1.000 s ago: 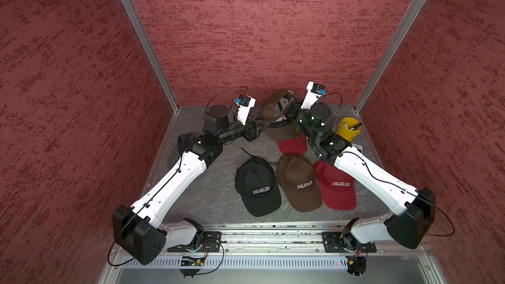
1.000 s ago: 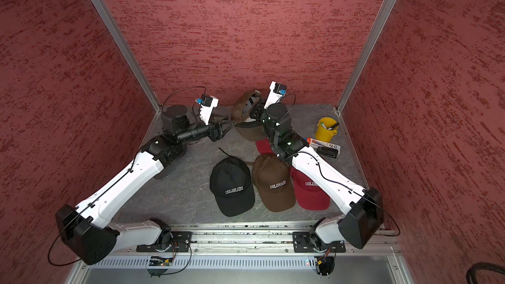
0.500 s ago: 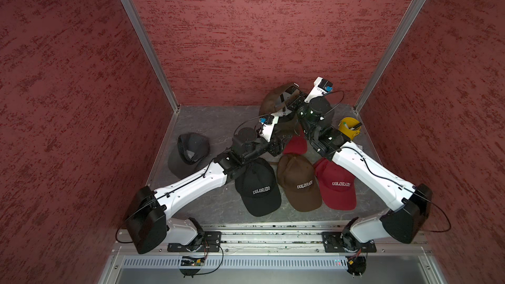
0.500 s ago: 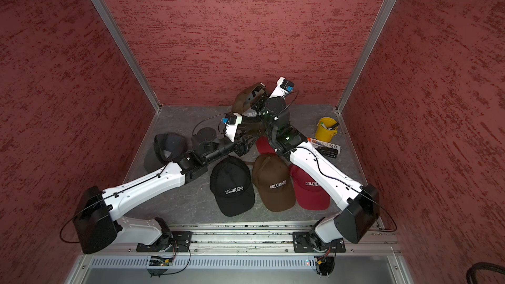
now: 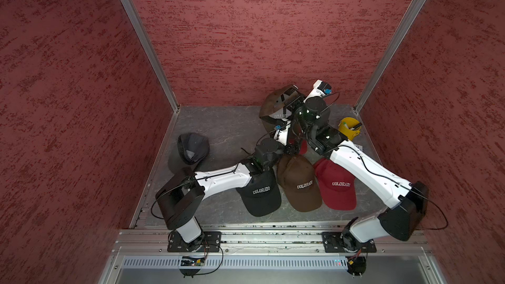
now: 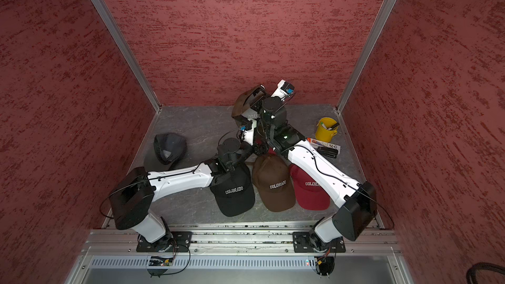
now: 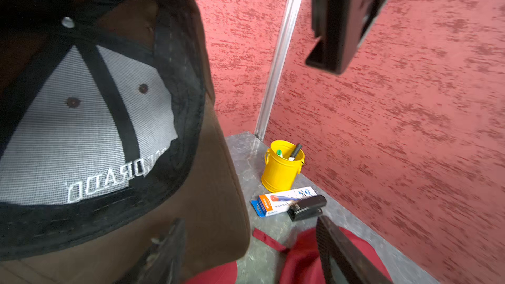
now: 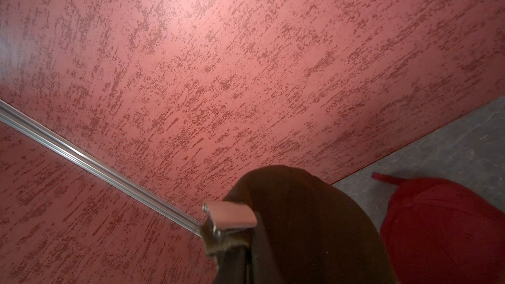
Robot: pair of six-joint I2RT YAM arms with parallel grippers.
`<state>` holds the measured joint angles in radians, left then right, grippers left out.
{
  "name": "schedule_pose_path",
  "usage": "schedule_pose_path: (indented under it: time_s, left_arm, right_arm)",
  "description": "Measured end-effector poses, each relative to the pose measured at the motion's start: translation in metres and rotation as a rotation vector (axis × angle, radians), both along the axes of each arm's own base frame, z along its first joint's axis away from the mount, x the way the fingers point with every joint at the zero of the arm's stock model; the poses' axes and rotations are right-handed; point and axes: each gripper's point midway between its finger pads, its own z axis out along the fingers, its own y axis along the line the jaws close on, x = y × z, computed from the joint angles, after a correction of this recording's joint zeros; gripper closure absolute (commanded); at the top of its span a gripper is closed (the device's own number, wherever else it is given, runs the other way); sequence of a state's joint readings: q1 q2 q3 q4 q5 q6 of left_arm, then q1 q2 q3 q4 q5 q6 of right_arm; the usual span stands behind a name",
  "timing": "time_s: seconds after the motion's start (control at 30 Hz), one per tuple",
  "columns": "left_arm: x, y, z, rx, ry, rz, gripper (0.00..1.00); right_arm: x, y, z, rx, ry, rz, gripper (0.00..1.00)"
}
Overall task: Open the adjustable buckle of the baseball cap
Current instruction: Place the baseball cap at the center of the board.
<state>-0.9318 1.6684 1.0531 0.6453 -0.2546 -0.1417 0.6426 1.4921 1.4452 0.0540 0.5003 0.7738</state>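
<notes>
The right tool (image 5: pixel 291 102), pressed together, pinches the raised brown cap (image 5: pixel 273 102) near the back wall, with its metal buckle (image 8: pixel 231 218) just beside that tool's tips. The left tool (image 7: pixel 249 221), spread, sits lower, under the brim. The buckle lies above it and farther back, and is likely its next reach.

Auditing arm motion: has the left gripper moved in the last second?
Yes. The left gripper has swung toward the yellow bucket, ending by the raised brown cap.
</notes>
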Motion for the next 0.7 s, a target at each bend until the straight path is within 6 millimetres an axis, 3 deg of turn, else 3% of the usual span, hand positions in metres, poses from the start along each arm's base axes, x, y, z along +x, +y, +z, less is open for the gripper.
schedule_pose_path:
  time_s: [0.2, 0.37, 0.7]
  left_arm:
    - [0.017, 0.001, 0.001, -0.028, -0.02, 0.084, 0.24]
    - [0.027, 0.002, -0.002, -0.037, -0.029, 0.12, 0.36]
    - [0.039, 0.013, -0.009, 0.02, -0.055, 0.161, 0.97]
  right_arm:
    - [-0.003, 0.002, -0.002, 0.036, 0.012, -0.013, 1.0]
    - [-0.006, 0.005, -0.001, 0.061, 0.014, -0.012, 1.0]
    - [-0.007, 0.008, -0.005, 0.072, 0.022, -0.006, 1.0]
